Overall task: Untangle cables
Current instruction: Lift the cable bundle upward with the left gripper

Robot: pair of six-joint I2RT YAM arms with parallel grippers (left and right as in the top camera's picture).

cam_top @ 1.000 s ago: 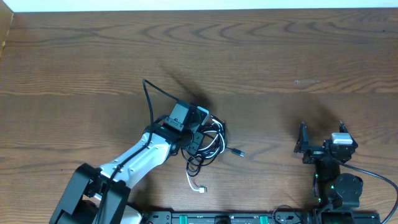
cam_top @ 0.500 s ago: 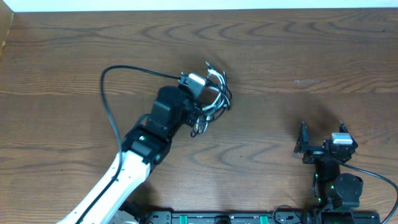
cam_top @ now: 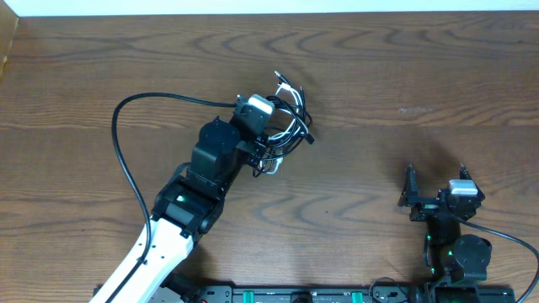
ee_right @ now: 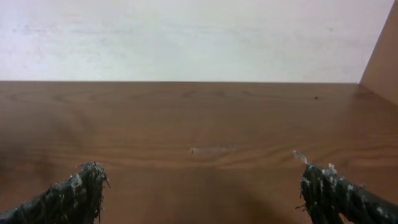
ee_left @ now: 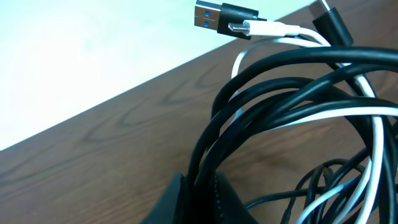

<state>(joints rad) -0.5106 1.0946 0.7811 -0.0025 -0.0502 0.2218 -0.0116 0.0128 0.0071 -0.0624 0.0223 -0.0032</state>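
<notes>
1. L gripper (cam_top: 271, 145) is clamped shut on the tangled cables (cam_top: 289, 128): several black loops + one white cable (ee_left: 280, 29) bunched right at its fingers (ee_left: 186, 202). Plugs stick out just beyond the fingertips, w/ a blue-tongued USB-A plug (ee_left: 224, 14) topmost in the wrist view
2. R gripper (cam_top: 436, 181) has jaws wide apart, holds nothing, sits well apart from the bundle, only bare wooden table (ee_right: 199, 118) ahead of it
3. Risk: the pinch takes the whole knot, not one strand, so a pull w/ the L arm alone prob drags everything along & tightens the loops
4. Risk: round cords stacked betw narrow fingers look unevenly held, so a quick swing could shed some or all
5. Risk: loose ends below the L gripper could snag the arm's own thick black wire (cam_top: 177, 95) arcing behind it
6. Risk: w/o R gripper pinning a strand there's no counter-pull
7. Can't tell if the bundle touches the table or hangs clear
</notes>
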